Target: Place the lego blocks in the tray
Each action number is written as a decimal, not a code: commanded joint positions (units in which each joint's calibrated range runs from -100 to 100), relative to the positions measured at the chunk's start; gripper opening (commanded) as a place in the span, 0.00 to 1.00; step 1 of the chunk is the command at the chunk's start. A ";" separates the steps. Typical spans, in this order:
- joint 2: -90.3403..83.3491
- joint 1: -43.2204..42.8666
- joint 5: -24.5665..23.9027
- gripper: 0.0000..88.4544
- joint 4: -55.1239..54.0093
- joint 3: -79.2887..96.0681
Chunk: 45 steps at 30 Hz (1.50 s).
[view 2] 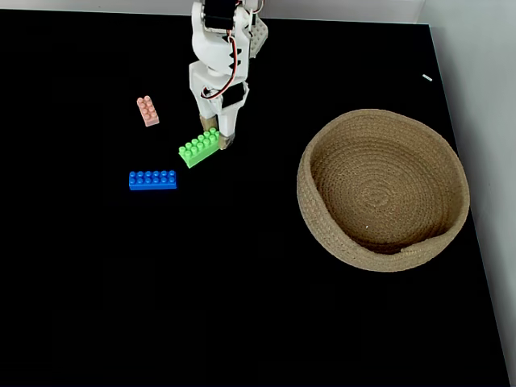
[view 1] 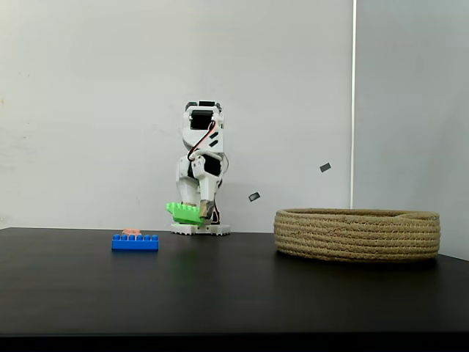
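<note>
While lifted off the table | hand clamps green brick by one end | basket well apart

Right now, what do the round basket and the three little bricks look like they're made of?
The basket looks like coiled tan rope or woven fibre, matte and rough: stacked rope rings show on its wall. The green brick in the gripper, the blue brick and the pink brick look like moulded plastic, smooth and evenly coloured, with crisp studs on top.
</note>
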 commanded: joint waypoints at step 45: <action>31.95 -20.08 -40.20 0.30 18.74 -55.70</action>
